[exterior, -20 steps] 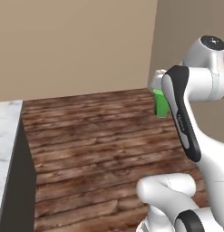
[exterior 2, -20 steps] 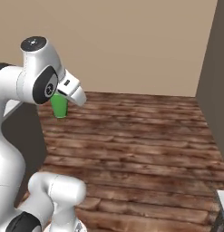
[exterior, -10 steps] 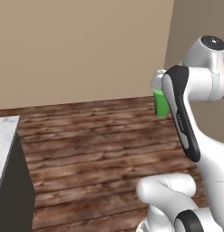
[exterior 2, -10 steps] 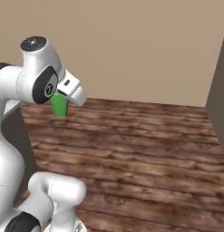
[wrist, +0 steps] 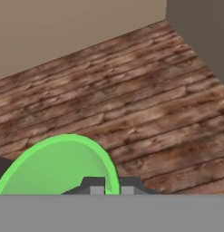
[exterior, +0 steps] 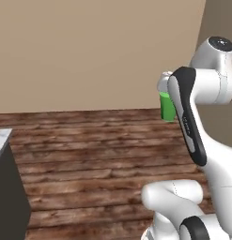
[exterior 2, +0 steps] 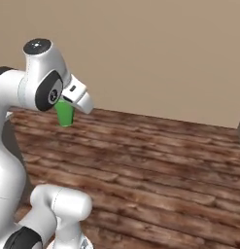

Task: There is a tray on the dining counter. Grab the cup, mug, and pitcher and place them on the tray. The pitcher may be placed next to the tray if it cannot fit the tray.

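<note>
Hand view first, and the pincer (wrist: 112, 186) is clamped tight on the rim of the cup (wrist: 59, 165), one fingertip inside the green wall, the other just outside it! Bright green opening sits right up against the pincer, spreading away to one side of it. Over to the left base view: the cup (exterior: 167, 107) hangs directly under the hand, upright, tapering narrower toward its base, carried high in the air. Right base view confirms it, the cup (exterior 2: 65, 113) tucked just below the pincer (exterior 2: 66, 100), clear of everything underneath. Well below the pincer runs the wooden plank floor (exterior 2: 155, 160), dark brown boards. Beyond the pincer stands a plain tan wall (exterior: 89, 51). Far off to the low side, a marble corner (exterior: 1, 138) over a dark panel peeks in.
</note>
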